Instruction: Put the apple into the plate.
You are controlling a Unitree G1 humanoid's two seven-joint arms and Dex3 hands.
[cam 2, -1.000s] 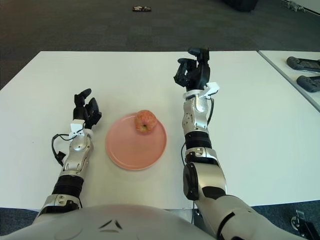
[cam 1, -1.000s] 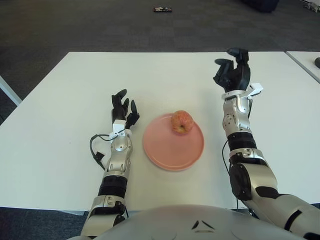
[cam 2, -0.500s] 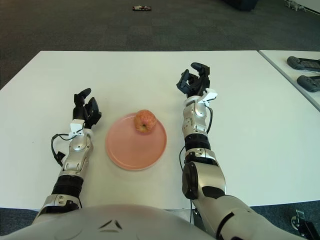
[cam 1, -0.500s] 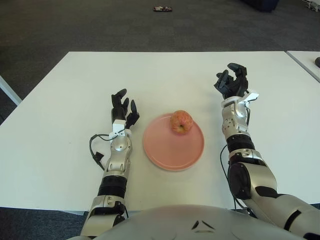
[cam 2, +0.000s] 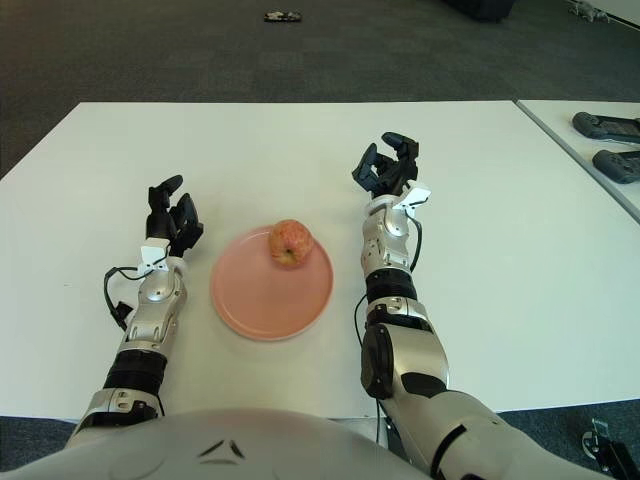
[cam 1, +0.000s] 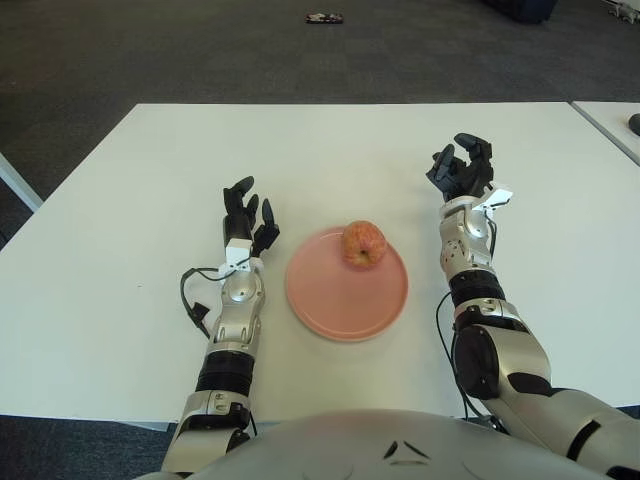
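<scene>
the round red-yellow apple (cam 1: 364,244) is sitting on the far part of the flat pink round plate (cam 1: 335,305), to the left of my right robot hand (cam 1: 460,170), which is hovering over the white surface (cam 1: 120,250) with fingers loosely spread, holding nothing. i am judging the placing done, so i am aiming to retreat wide of the plate. my left robot hand (cam 1: 246,215) is showing just left of the plate, fingers relaxed and empty.
</scene>
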